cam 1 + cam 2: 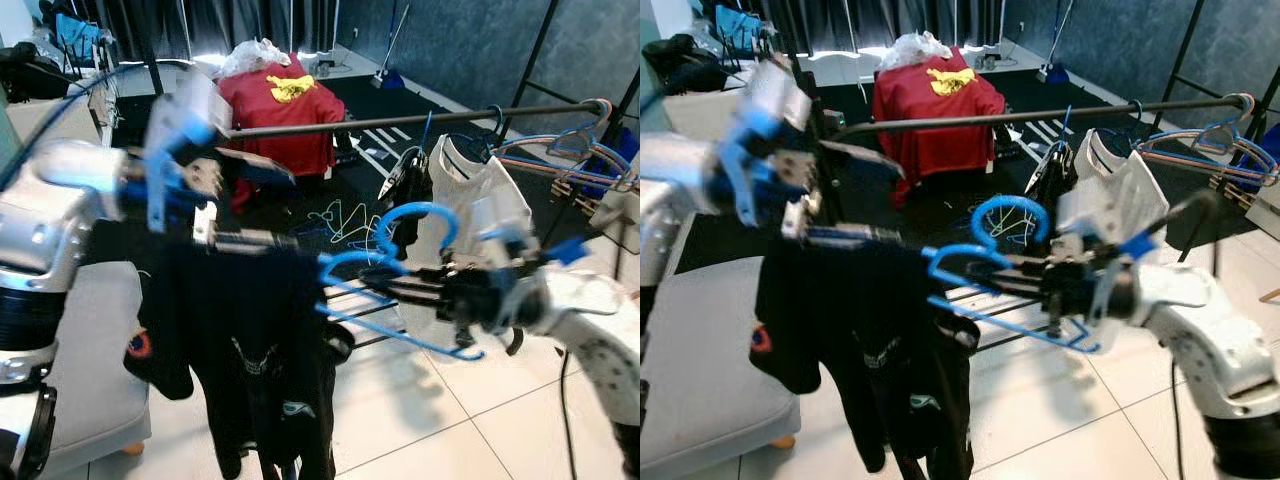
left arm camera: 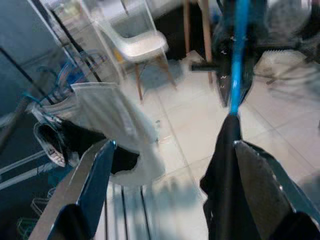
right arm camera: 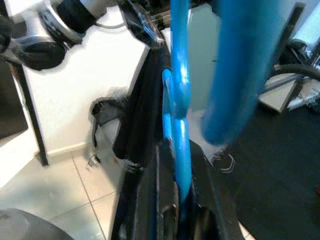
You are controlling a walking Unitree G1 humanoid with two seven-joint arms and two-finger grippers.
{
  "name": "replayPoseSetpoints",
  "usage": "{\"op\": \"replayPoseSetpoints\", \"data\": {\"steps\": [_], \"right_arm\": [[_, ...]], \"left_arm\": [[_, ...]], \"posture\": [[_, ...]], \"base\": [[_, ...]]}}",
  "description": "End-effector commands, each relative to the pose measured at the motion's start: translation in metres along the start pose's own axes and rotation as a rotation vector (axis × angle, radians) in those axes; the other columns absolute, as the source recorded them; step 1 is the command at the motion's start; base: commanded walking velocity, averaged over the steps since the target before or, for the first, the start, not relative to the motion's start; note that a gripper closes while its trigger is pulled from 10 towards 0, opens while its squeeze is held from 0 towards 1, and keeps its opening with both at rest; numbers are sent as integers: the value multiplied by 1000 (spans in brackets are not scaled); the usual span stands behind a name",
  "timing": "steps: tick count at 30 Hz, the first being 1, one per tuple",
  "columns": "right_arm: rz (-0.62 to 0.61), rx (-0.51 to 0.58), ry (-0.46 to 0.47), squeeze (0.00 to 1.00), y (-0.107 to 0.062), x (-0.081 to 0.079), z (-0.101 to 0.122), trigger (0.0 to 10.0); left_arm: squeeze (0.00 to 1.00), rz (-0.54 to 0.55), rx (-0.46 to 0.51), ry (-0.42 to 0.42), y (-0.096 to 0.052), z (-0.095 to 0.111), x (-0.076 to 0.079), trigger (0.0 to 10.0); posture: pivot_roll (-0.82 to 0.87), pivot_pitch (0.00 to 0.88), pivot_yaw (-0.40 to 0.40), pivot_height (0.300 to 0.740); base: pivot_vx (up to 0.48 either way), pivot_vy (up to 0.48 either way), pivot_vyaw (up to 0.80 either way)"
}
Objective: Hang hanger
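The right gripper reaches left from the right side, its 2 fingers pressed onto the blue hanger. The hanger is in the middle, below the black rail, and carries a black shirt. The left gripper is raised at the left, fingers spread, just beside the shirt's shoulder. Far behind is a red garment on dark floor; white tiles are near.

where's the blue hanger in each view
Left eye: blue hanger, centre-right, in the right gripper.
Right eye: at centre, hook up.
Left wrist: a blue bar, upper right.
Right wrist: running up the middle between the jaws.
Shared landmark: the black shirt draped on it.
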State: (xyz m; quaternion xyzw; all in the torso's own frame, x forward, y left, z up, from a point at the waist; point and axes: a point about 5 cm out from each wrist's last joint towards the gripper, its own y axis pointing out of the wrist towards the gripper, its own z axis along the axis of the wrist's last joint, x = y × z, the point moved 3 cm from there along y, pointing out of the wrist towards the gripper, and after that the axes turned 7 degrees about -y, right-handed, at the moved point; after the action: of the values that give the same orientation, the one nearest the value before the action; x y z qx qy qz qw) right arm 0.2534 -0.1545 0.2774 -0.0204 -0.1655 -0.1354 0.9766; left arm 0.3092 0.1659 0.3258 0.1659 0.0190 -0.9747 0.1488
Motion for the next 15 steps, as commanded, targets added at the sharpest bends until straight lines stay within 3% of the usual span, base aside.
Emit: {"op": "replayPoseSetpoints", "data": {"steps": [1, 5, 8, 15], "right_arm": [[15, 58, -52, 0, -7, -2, 20, 0], [2, 54, -67, 0, -13, -2, 25, 0], [-21, 51, -82, 0, -21, -1, 30, 0], [-25, 57, -79, 0, -24, -3, 32, 0]], "left_arm": [[0, 61, -30, -71, -13, -19, -4, 10000], [0, 86, -45, -118, -23, -33, -3, 10000], [0, 108, -25, -178, -43, -43, 2, 10000], [0, 97, -10, -208, -50, -49, 8, 10000]], "posture": [[117, 0, 4, 740], [114, 0, 4, 740], [110, 0, 7, 740], [112, 0, 6, 740]], "base": [[0, 0, 0], [0, 0, 0], [0, 0, 0], [0, 0, 0]]}}
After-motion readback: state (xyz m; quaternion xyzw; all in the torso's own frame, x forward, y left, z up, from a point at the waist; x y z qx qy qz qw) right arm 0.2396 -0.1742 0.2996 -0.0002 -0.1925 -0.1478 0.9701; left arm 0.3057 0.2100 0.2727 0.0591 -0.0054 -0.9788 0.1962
